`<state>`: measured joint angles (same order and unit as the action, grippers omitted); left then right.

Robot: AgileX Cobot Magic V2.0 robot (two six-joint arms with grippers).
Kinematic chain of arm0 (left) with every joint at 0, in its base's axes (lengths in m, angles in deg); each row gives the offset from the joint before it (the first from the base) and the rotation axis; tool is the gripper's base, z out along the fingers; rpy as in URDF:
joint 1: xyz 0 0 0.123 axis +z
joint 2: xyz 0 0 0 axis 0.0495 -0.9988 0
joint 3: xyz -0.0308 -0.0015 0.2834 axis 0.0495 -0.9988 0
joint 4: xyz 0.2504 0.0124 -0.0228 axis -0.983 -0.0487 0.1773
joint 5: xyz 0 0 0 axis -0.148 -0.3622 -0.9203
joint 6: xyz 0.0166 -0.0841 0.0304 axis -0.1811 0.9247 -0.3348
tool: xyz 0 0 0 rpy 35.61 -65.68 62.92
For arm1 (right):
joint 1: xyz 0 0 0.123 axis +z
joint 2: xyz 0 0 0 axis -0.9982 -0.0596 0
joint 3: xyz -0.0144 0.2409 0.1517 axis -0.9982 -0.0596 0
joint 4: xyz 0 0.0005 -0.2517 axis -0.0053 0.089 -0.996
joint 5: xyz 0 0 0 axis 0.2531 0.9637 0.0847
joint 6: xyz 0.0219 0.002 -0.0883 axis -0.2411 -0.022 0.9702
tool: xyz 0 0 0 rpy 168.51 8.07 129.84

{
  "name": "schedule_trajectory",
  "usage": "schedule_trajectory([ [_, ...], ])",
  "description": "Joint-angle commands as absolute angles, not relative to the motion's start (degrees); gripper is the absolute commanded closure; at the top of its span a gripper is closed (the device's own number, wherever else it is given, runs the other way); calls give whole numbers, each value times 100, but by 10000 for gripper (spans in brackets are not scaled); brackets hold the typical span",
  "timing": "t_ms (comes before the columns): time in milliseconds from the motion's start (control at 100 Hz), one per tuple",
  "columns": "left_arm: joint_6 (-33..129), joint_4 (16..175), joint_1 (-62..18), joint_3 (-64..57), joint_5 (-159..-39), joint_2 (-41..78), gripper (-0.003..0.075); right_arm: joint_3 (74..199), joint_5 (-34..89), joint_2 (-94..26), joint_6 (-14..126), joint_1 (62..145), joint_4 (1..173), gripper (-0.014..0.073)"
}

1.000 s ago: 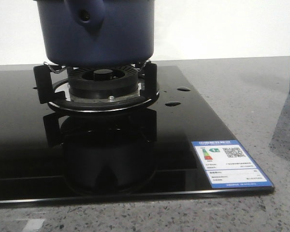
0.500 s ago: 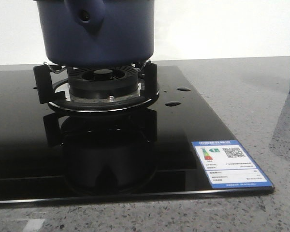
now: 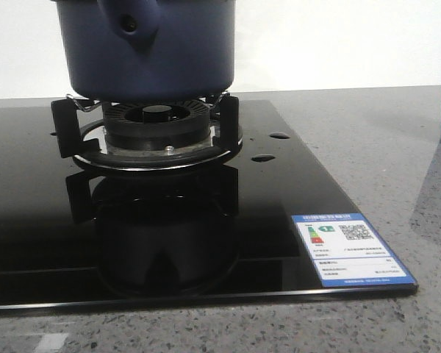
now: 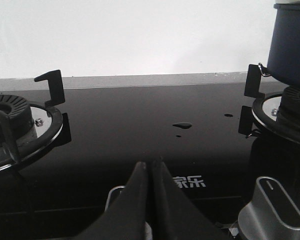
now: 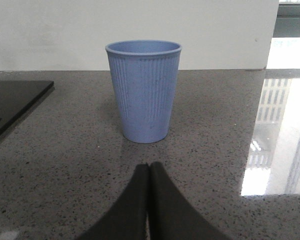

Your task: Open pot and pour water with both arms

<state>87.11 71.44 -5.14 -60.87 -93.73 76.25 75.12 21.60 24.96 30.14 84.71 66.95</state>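
Pot (image 3: 151, 51) is sitting on the burner (image 3: 156, 125) of the black glass hob (image 3: 279, 191), carried on the black pan supports (image 3: 67, 129); its handle with the hole (image 3: 128, 23) is pointing toward the front camera. Top of the pot is running out of the front view, so I cannot tell about a lid.

My left pincer (image 4: 151, 167) is hovering low over the hob glass between the two burners, fingers pressed together, gripping nothing. From that wrist the pot (image 4: 291, 45) is showing at the edge of view, well apart from the fingertips. A silver control knob (image 4: 272, 212) is lying near the pincer, and a second burner (image 4: 10, 120) is standing on the far side from the pot. A few water drops (image 4: 182, 125) are sitting on the glass.

My right pincer (image 5: 149, 170) is hanging low over the grey speckled worktop (image 5: 215, 150), also closed tight and empty. A pale blue ribbed cup (image 5: 144, 90) is standing upright ahead of it, near but not touching. A corner of the hob (image 5: 15, 100) is showing beside the cup.

An energy label sticker (image 3: 350, 248) is sitting on the hob's front corner
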Motion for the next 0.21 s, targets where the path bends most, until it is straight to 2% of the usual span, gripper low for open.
schedule_trajectory([
  [0, 8767, 7202, -513, -6134, -8950, 7786, 740, 7367, 1777, 2604, 3041, 8434, 6700, 653],
  [200, 8767, 7202, -513, -6134, -8950, 7786, 741, 7367, 1777, 2604, 3041, 8434, 6700, 653],
])
